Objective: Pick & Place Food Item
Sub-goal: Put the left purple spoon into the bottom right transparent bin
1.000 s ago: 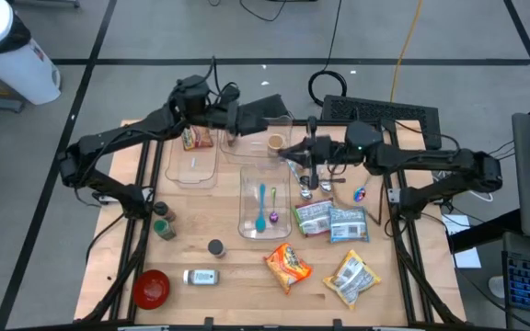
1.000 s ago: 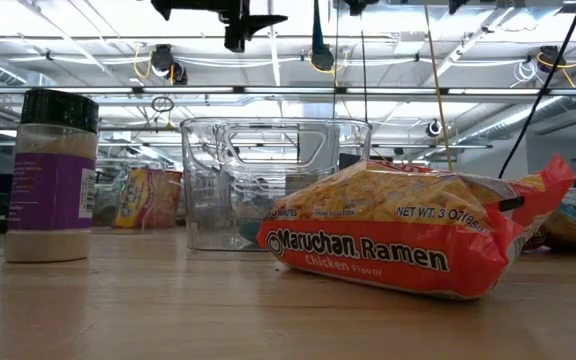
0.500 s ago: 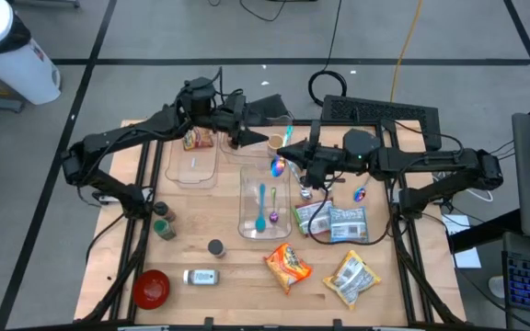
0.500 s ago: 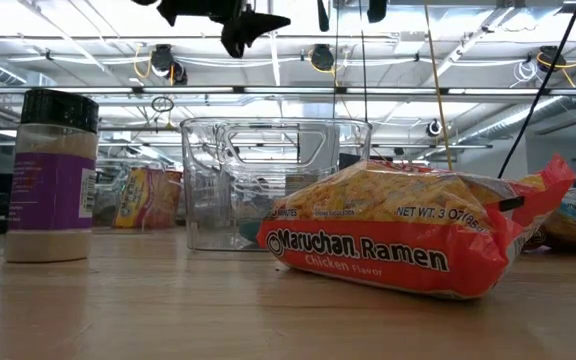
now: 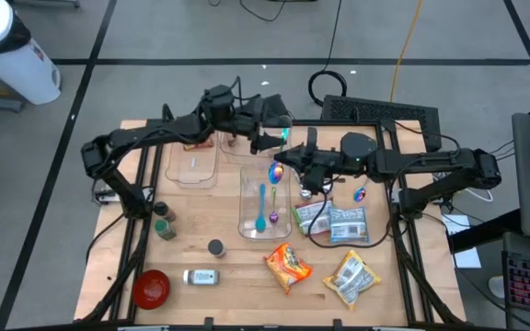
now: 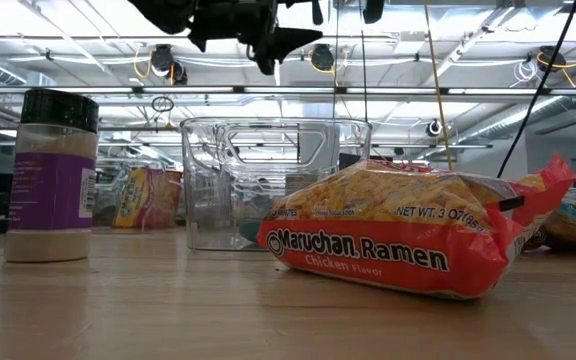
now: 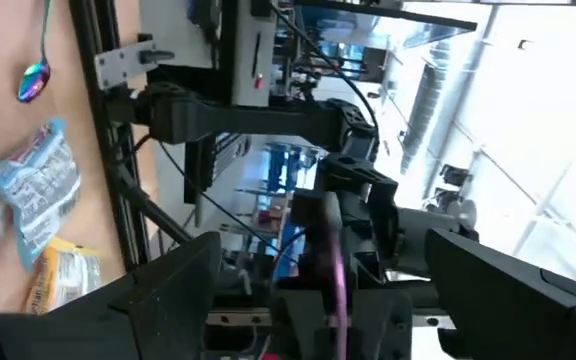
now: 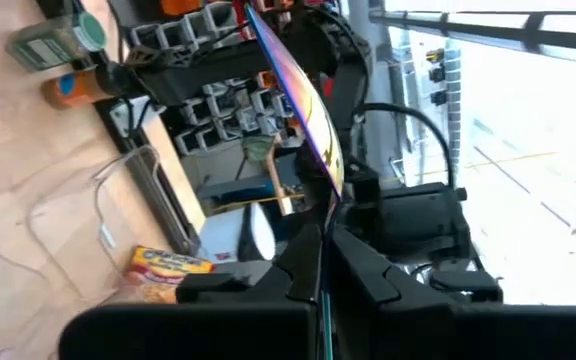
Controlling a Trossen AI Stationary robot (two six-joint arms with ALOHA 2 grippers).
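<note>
The right gripper point(image 5: 288, 166), fingers pinching an iridescent spoon point(image 5: 277, 171), hung over the clear bin point(image 5: 247, 223) (seemingly mid-carry), left gripper point(image 5: 267, 138) spread nearby; handing the spoon to the left gripper looked due next.

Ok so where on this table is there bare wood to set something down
Bare wood lies along the front edge between the red bowl and the ramen packet, and on the left between the spice jars and the clear bin. It is crowded on the right around the snack packets and at the back under both arms.
</note>
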